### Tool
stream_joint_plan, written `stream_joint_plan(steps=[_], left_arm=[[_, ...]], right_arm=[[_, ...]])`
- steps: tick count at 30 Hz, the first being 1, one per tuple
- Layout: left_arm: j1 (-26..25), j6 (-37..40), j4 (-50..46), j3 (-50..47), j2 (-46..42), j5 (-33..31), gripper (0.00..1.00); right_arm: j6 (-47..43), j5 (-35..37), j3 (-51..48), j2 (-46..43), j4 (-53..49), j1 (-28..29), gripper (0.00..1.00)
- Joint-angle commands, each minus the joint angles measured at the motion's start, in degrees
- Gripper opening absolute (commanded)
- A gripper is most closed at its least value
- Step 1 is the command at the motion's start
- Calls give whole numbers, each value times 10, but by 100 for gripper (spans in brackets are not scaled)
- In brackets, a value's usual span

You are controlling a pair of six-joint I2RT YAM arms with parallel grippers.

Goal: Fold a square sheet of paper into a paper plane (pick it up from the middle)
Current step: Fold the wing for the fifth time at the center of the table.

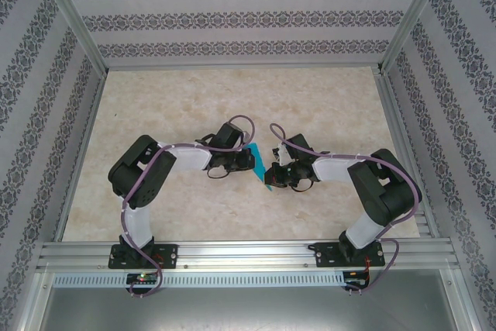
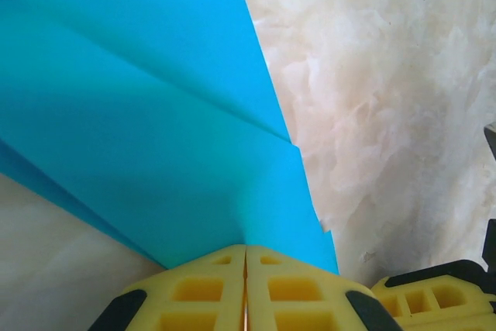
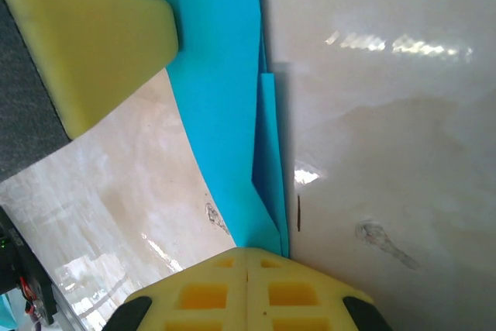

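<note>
On my overhead feed the thin teal-blue creased paper sheet is a mere sliver, too small for me to read its folds. On the left wrist feed it runs off the top and left edges, its near end hidden behind the left pincer. On the right wrist feed it leaves the top edge, its tip behind the right pincer.

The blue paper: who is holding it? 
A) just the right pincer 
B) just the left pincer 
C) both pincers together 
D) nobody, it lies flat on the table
A: the blue paper only runs under the closed yellow tips of the left pincer in the left wrist view. In the right wrist view the right pincer is pinched shut on its folded edge.
</note>
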Motion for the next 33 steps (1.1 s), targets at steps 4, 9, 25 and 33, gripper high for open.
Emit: stream_joint_plan(steps=[4,9,25,33], left_arm=[[46,37,-45,21,16,-50,9],[60,53,-59,34,18,-47,9],[86,94,-79,52,-37,-52,10],[83,95,-40,4,-117,-48,11]], right_arm=[[4,73,-39,46,-103,10,5],[3,72,-38,48,-104,10,5],[2,74,-38,45,-103,11,5],[2,75,-38,47,-103,11,5]])
